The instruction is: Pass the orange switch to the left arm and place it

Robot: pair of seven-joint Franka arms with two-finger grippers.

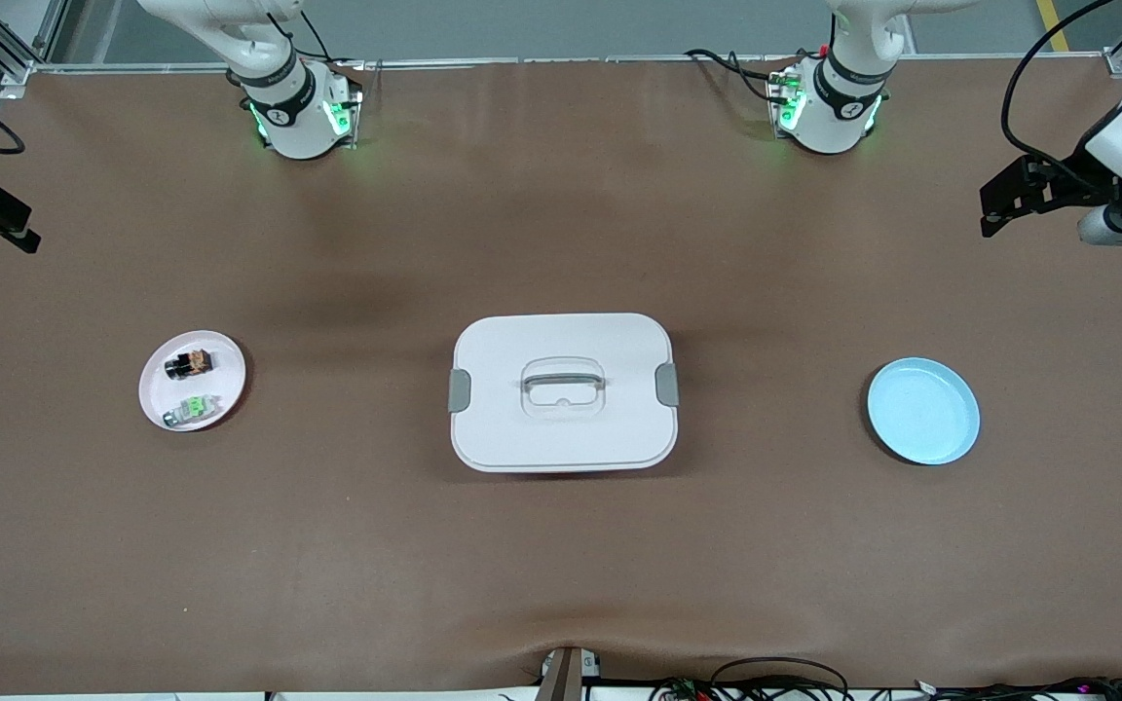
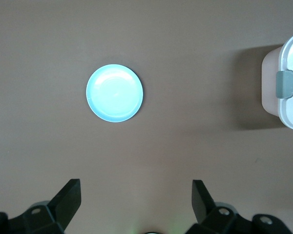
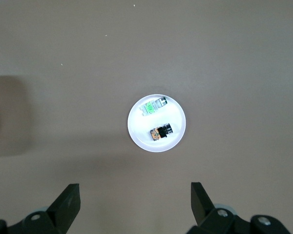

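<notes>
The orange switch (image 1: 189, 364) (image 3: 160, 131), small and black with an orange-brown part, lies on a pink plate (image 1: 226, 362) (image 3: 177, 113) toward the right arm's end of the table. The white box (image 1: 562, 428) (image 2: 289, 105) stands mid-table. My right gripper (image 1: 20, 226) (image 3: 135, 185) hangs open high over the table by the pink plate, holding nothing. My left gripper (image 1: 994, 206) (image 2: 136, 184) hangs open high over the table by a blue plate (image 1: 922, 410) (image 2: 115, 93), also holding nothing.
A pale grey switch with a green part (image 1: 193, 408) (image 3: 154, 106) shares the pink plate, nearer to the front camera than the orange switch. Both arm bases (image 1: 293, 107) (image 1: 829, 97) stand along the table's back edge. Cables lie at the front edge (image 1: 775, 682).
</notes>
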